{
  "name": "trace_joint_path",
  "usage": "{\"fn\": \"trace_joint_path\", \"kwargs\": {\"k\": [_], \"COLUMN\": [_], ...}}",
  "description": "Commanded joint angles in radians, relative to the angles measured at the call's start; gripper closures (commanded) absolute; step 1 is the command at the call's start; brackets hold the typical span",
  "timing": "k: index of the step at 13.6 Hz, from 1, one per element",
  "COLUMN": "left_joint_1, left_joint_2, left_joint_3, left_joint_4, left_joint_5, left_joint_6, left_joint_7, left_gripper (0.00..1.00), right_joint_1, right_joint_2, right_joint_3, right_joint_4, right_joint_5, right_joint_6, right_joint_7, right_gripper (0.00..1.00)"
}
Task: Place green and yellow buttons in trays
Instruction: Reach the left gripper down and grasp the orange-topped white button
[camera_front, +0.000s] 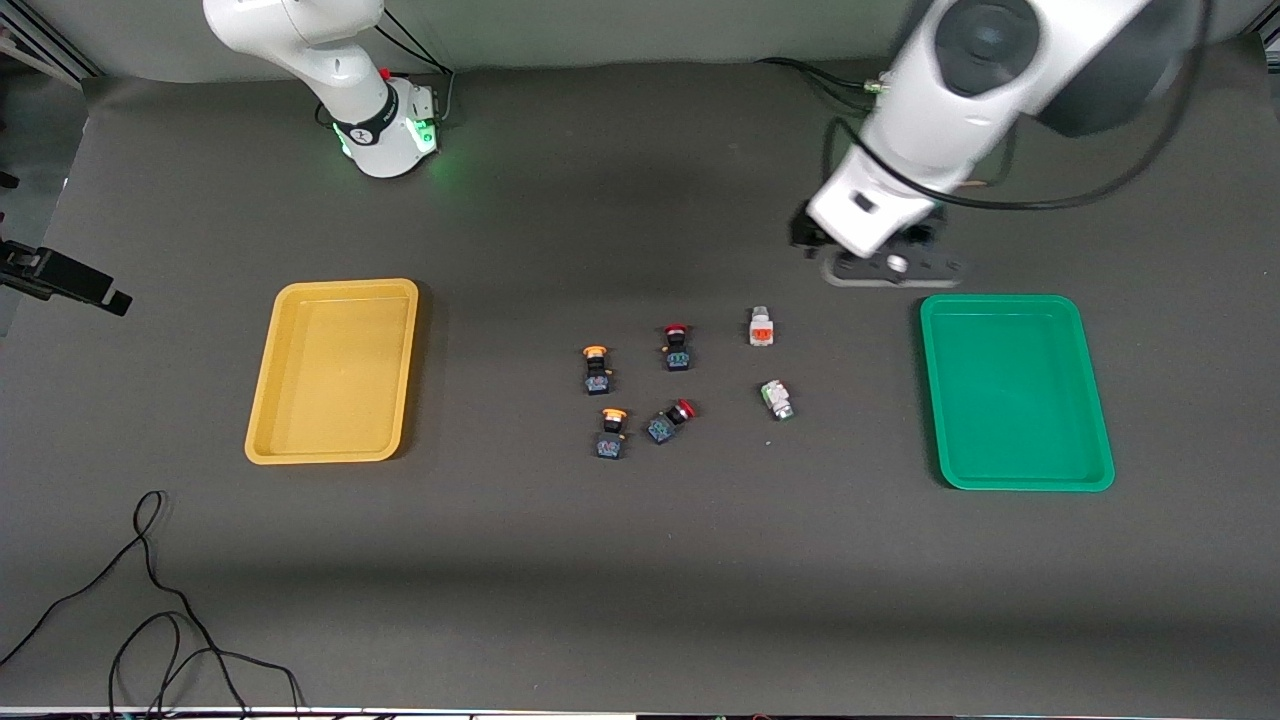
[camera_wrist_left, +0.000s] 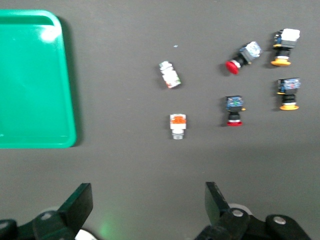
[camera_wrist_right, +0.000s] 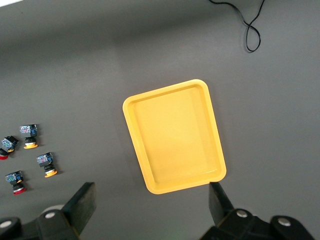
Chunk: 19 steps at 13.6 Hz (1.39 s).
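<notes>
The mustard yellow tray (camera_front: 330, 370) lies toward the right arm's end of the table and the green tray (camera_front: 1015, 390) toward the left arm's end; both hold nothing. Between them lie two yellow-capped buttons (camera_front: 596, 368) (camera_front: 612, 432), an orange-marked white button (camera_front: 762, 326) and a green-tinted white button (camera_front: 777, 399). My left gripper (camera_wrist_left: 147, 200) is open and empty, up over the table beside the green tray (camera_wrist_left: 35, 80). My right gripper (camera_wrist_right: 151, 200) is open and empty, high over the table by the yellow tray (camera_wrist_right: 175, 135). It is at the left edge of the front view.
Two red-capped switches (camera_front: 677, 347) (camera_front: 670, 421) lie among the buttons. A black cable (camera_front: 150, 600) trails over the table's near corner at the right arm's end. My right gripper (camera_front: 60, 280) juts in at that end's edge.
</notes>
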<state>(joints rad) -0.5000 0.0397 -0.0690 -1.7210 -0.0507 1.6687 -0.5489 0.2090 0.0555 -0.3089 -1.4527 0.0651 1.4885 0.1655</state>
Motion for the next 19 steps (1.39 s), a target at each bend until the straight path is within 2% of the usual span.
{"fn": "trace_joint_path", "kwargs": {"k": [1, 3, 5, 8, 14, 16, 19], "left_joint_1": [-0.067, -0.089, -0.092, -0.098, -0.111, -0.114, -0.114], "left_joint_2": [-0.012, -0.011, -0.008, 0.029, 0.287, 0.350, 0.388], "left_joint_3": [0.018, 0.018, 0.018, 0.017, 0.017, 0.017, 0.017], "left_joint_4": [-0.070, -0.136, -0.240, -0.437, -0.457, -0.457, -0.451], "left_joint_5": [-0.006, -0.006, -0.006, 0.000, 0.000, 0.000, 0.000], "left_joint_6": [0.080, 0.159, 0.267, 0.516, 0.788, 0.850, 0.870], "left_joint_7": [-0.078, -0.130, -0.132, -0.132, -0.141, -0.143, -0.143], "left_gripper": [0.00, 0.00, 0.00, 0.00, 0.00, 0.00, 0.00], "right_joint_1": [0.009, 0.006, 0.009, 0.009, 0.009, 0.009, 0.010], "right_joint_2": [0.000, 0.012, 0.014, 0.026, 0.029, 0.044, 0.047], "right_joint_3": [-0.001, 0.001, 0.001, 0.001, 0.001, 0.002, 0.004], "right_joint_4": [0.005, 0.005, -0.004, -0.008, -0.008, -0.006, -0.008], "right_joint_5": [-0.016, -0.008, -0.007, -0.008, -0.008, -0.008, -0.007], "right_joint_6": [-0.011, -0.011, -0.011, -0.016, -0.016, -0.016, -0.016], "right_joint_7": [0.011, 0.008, 0.016, 0.006, 0.008, 0.006, 0.006], "right_gripper": [0.00, 0.00, 0.00, 0.00, 0.00, 0.00, 0.00]}}
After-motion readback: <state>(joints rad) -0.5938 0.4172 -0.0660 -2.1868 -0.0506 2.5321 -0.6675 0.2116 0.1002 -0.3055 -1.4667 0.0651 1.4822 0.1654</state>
